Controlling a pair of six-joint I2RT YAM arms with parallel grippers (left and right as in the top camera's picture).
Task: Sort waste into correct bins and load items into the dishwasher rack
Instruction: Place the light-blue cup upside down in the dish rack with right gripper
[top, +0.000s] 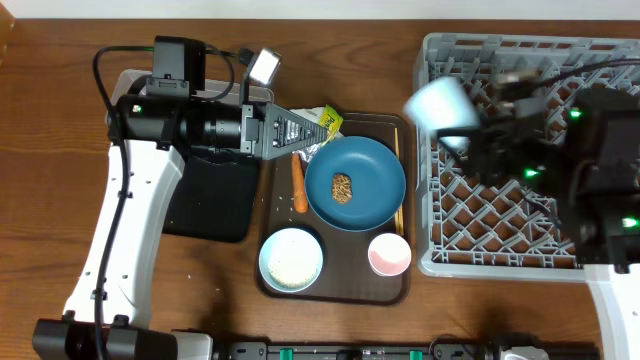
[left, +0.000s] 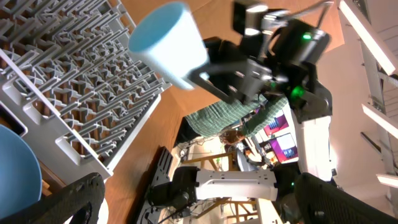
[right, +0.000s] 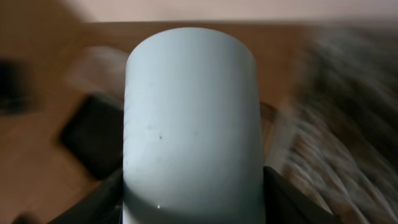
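Black tray (top: 215, 205) sits at your far left, partly under the left arm. Your left gripper (top: 300, 133) hovers over the crumpled wrappers (top: 318, 132) and the yellow-green packet (top: 331, 121) at the far end of the brown serving tray (top: 335, 285). Its fingers (left: 74, 199) are spread wide with nothing between them. On that tray the carrot stick (top: 298, 182) lies just left of the dark-blue plate (top: 375, 190), which carries the brown lump (top: 342, 187). The white bowl (top: 291, 258) of rice sits at the near left. The chopsticks (top: 399, 215) run along the plate's right edge, and the pink cup (top: 389, 254) stands near right. Your right gripper (top: 462, 135) pinches the light-blue cup (top: 438, 103), blurred, above the left edge of the grey rack (top: 530, 240).
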